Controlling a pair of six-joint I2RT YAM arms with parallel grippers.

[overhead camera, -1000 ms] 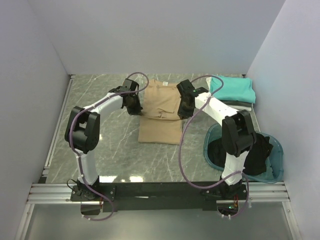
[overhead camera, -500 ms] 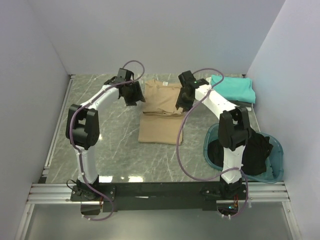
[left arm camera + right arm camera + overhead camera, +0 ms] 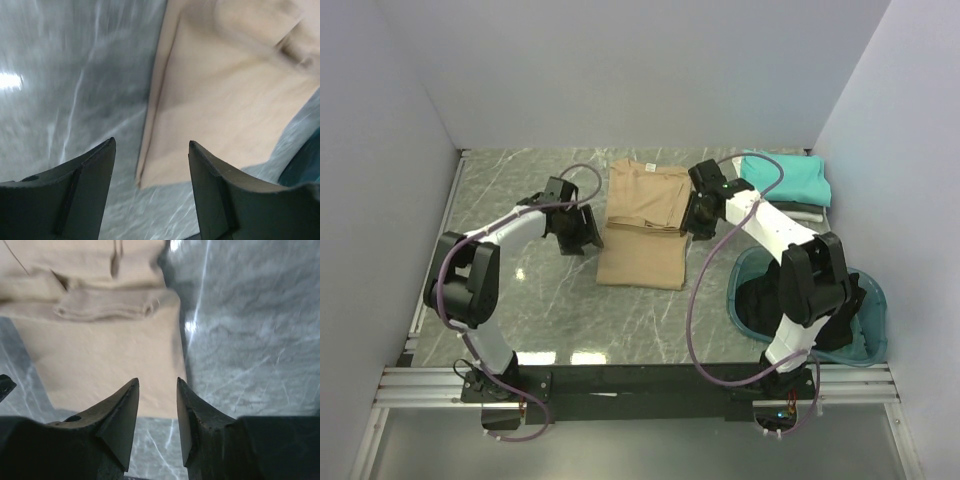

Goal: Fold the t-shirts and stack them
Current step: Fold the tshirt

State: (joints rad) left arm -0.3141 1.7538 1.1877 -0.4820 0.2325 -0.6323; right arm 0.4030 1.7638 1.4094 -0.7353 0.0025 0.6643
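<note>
The tan t-shirt point(image 3: 642, 225) lies mid-table, its lower part doubled over the upper part along a crosswise fold. My left gripper point(image 3: 586, 232) hovers open just off the shirt's left edge, with nothing between its fingers. The left wrist view shows the tan t-shirt point(image 3: 225, 100) ahead of the left gripper point(image 3: 151, 141). My right gripper point(image 3: 696, 220) is open and empty at the shirt's right edge. In the right wrist view, the right gripper point(image 3: 157, 380) hangs over the tan t-shirt point(image 3: 100, 355) near its corner. A folded teal t-shirt point(image 3: 785, 177) tops a grey one point(image 3: 810, 209) at the back right.
A round teal basin point(image 3: 875, 290) at the right front holds black cloth point(image 3: 832, 312). White walls enclose the marble table point(image 3: 520, 290) on three sides. The right arm's cable loops over the table in front of the tan shirt.
Both grippers opened and let go of the tan shirt. They first moved farther back, then drew toward the near side, ending beside the shirt's edges. The shirt's lower part now lies folded over.
</note>
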